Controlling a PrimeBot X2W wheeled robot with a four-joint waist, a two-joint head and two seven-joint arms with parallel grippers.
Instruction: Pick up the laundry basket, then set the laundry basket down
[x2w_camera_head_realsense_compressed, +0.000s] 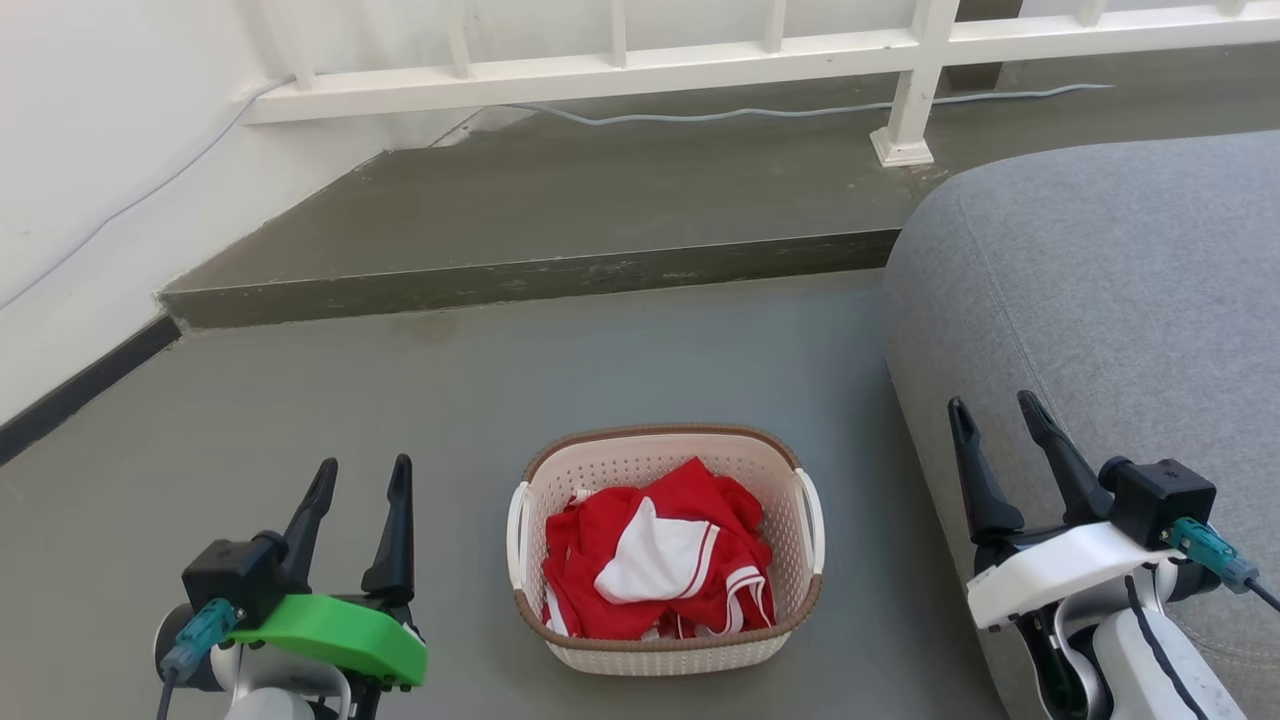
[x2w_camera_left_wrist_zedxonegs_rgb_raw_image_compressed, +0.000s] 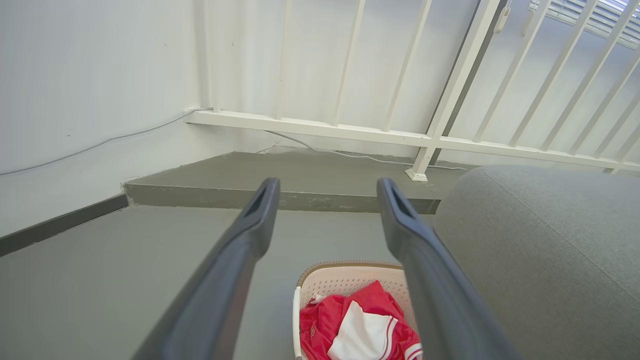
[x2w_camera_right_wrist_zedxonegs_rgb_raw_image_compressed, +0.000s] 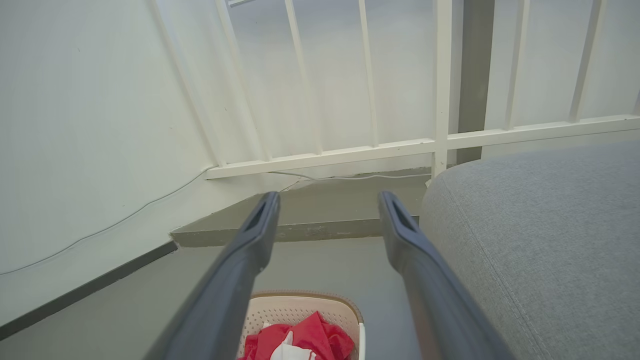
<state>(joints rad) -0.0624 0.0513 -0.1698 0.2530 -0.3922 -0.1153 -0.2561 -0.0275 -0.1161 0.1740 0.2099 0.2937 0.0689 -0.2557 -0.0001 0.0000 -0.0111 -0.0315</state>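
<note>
Laundry basket (x2w_camera_head_realsense_compressed: 660, 650) upright, mouth up, handles (x2w_camera_head_realsense_compressed: 517, 535) L/R, long axis unclear; L claw (x2w_camera_head_realsense_compressed: 365, 463) & R claw (x2w_camera_head_realsense_compressed: 994, 401) both spread, empty.

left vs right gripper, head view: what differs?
Left gripper has a green wrist cover; right gripper a white wrist cover. Left gripper shows against the floor; right gripper against the grey sofa. Shared: both open, empty, flanking the laundry basket without touching it.

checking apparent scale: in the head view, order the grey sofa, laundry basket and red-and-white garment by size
1. grey sofa, cut off by the frame edge
2. laundry basket
3. red-and-white garment, lying inside the basket
</note>
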